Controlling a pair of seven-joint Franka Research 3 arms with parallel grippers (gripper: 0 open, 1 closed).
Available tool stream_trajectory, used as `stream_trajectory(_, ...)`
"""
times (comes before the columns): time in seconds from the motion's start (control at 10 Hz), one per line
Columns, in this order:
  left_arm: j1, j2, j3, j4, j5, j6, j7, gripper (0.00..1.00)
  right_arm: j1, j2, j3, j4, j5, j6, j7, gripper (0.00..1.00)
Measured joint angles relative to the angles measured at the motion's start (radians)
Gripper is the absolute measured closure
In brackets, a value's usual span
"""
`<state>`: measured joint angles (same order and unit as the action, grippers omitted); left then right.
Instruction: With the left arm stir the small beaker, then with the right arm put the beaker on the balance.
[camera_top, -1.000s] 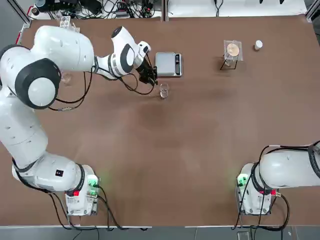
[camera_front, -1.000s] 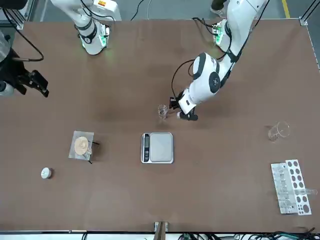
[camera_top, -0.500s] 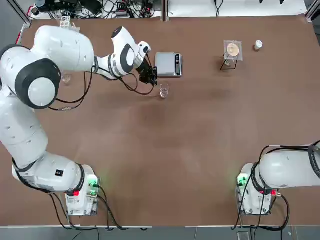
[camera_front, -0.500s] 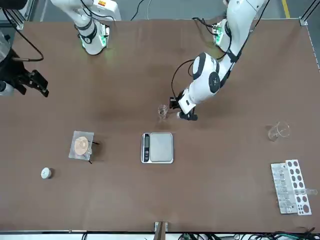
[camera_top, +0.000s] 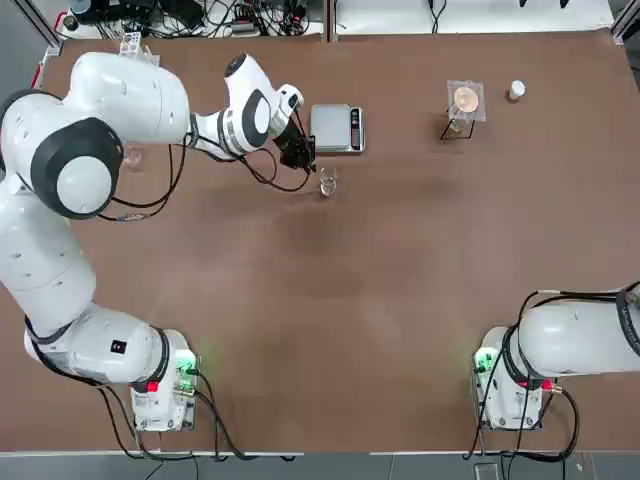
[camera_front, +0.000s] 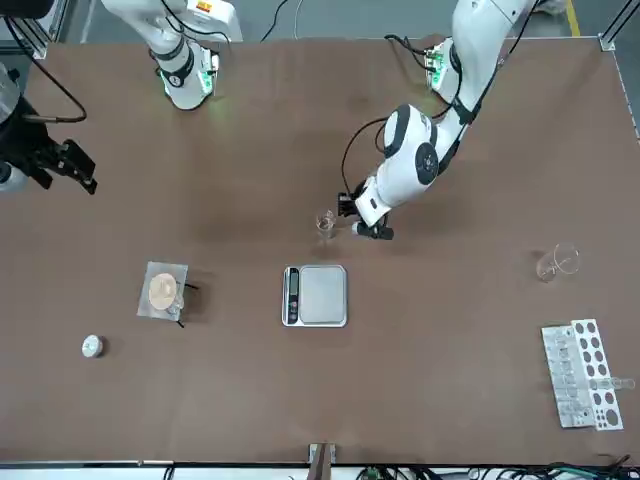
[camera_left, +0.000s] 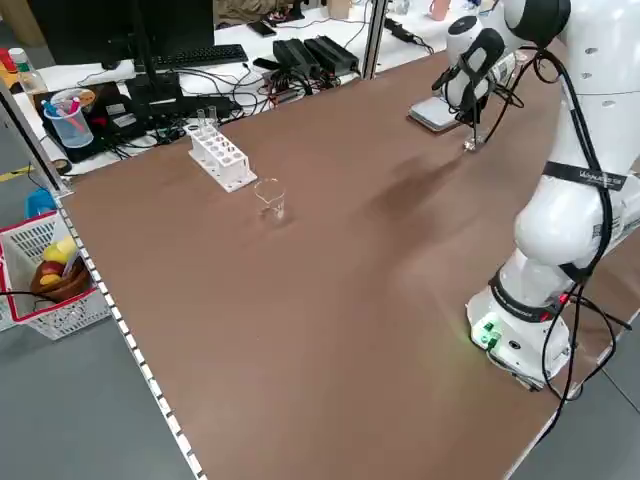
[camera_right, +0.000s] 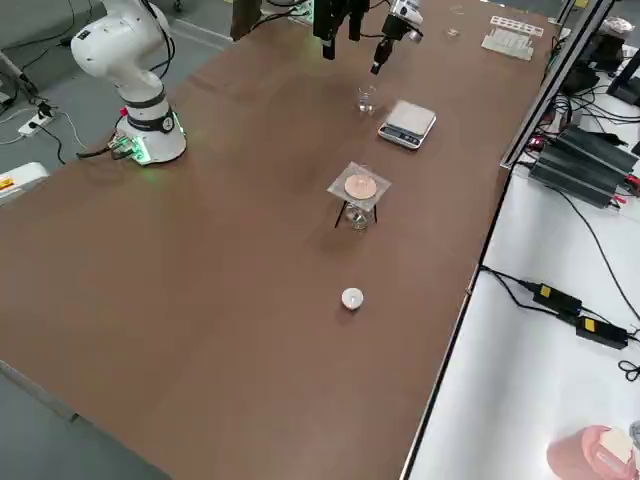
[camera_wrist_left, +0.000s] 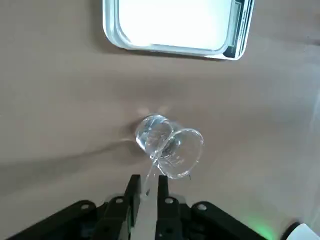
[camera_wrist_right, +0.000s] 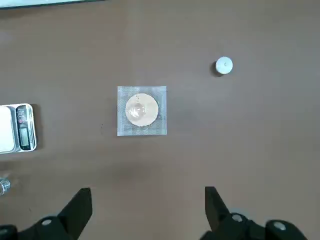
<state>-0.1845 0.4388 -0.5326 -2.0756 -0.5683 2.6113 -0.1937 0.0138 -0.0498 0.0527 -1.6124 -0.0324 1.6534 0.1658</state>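
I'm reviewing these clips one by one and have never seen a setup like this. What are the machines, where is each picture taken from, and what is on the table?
Two white jointed robot arms share a brown table. Views: overhead, front, both sides, and one camera per wrist. The left gripper pinches a thin clear glass rod dipping into the tiny clear glass beaker, beside the small square silver digital scale. The right gripper hangs open, high over a clear stand with a round tan disc and a small white cap. Further left: a spouted glass vessel and a white tube rack.

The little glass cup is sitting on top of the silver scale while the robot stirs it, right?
Not quite. The small beaker stands on the brown table beside the balance, not on it, as the top view shows. The left gripper does hold a thin glass rod in it.
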Motion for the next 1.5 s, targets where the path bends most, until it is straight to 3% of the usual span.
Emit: stream_trajectory(1.5, -0.005, 0.0, -0.007, 0.011, 0.0, 0.001, -0.03, 0.93, 0.0, 0.0, -0.001, 0.004, 0.0, -0.006, 0.0, 0.0)
